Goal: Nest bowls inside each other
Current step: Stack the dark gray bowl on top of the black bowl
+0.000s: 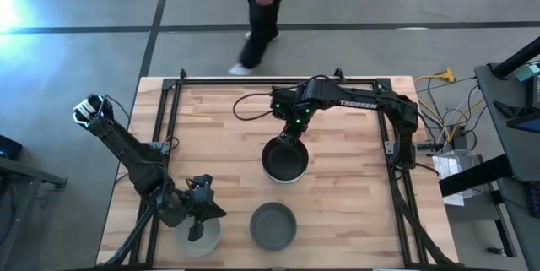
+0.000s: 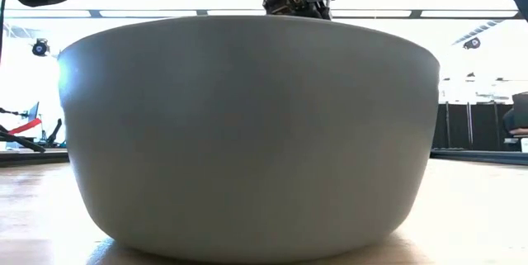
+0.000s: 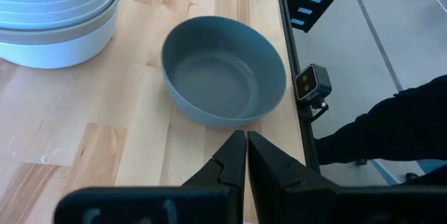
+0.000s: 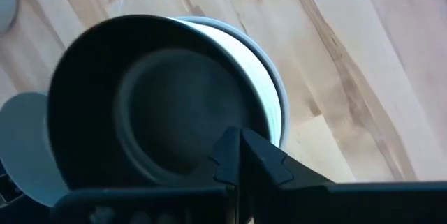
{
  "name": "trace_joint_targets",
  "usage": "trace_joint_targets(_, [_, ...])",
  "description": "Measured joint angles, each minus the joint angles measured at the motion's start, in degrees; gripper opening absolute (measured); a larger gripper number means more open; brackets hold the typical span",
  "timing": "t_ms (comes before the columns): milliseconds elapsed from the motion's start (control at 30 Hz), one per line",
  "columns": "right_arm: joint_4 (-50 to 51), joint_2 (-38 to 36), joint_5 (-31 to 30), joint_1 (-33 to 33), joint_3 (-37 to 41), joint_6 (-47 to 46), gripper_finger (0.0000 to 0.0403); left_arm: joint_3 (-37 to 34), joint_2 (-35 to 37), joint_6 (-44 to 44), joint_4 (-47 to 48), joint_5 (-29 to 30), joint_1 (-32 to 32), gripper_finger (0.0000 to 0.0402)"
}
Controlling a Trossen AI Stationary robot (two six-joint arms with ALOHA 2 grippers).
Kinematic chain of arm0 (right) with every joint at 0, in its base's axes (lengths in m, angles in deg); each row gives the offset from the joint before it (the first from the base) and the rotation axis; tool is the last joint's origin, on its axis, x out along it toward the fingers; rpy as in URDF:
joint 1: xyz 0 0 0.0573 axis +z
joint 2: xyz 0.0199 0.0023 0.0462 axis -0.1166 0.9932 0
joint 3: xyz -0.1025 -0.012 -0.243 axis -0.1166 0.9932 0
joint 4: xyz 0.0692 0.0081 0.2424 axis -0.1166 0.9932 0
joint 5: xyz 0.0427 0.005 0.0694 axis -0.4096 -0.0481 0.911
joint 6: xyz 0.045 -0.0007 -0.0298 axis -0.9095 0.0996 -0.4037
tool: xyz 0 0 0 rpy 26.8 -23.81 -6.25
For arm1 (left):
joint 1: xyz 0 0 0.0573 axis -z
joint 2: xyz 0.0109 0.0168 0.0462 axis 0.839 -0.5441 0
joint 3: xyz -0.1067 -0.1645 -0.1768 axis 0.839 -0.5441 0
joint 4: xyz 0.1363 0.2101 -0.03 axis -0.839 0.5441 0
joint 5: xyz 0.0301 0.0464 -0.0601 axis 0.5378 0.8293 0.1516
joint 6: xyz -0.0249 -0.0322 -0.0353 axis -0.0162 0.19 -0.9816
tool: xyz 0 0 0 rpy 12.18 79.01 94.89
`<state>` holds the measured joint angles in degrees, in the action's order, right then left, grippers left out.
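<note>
A black bowl sits on top of a stack of white bowls at mid-table; the stack also shows in the left wrist view. My right gripper is shut, right over the black bowl's far rim. A matte grey bowl stands upright on the table near the front edge; it also shows in the left wrist view and fills the low view. A pale bowl stands to its left, partly hidden under my left gripper. My left gripper is shut and holds nothing. My right gripper's shut fingers point down over the black bowl's far rim. The fingers hide the spot, so I cannot tell whether they touch it. The black bowl rests in the white stack, off-centre, with the white rim showing on one side.
A black frame rail runs along the table's far edge, and more rails run along both sides. A person walks on the floor beyond the far edge. Bare wood lies right of the stack and the grey bowl.
</note>
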<state>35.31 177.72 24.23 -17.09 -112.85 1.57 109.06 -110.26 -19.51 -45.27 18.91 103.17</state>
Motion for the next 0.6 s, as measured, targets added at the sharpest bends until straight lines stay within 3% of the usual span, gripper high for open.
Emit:
trace_joint_targets(267, [0.2,-0.9,0.7,1.0,-1.7,-0.8,0.0009,0.0,0.0,0.0,0.1,-1.0,0.0,0.0000])
trace_joint_targets(467, [1.1,-6.4,1.0,6.8,-1.4,-2.4,0.0009,0.2,1.8,-4.3,3.3,-5.2,0.6,0.0000])
trace_joint_targets(600, [0.7,-11.7,-5.5,13.8,-0.1,-7.3,0.0009,0.4,5.0,-4.5,5.9,-4.0,1.5,0.0000])
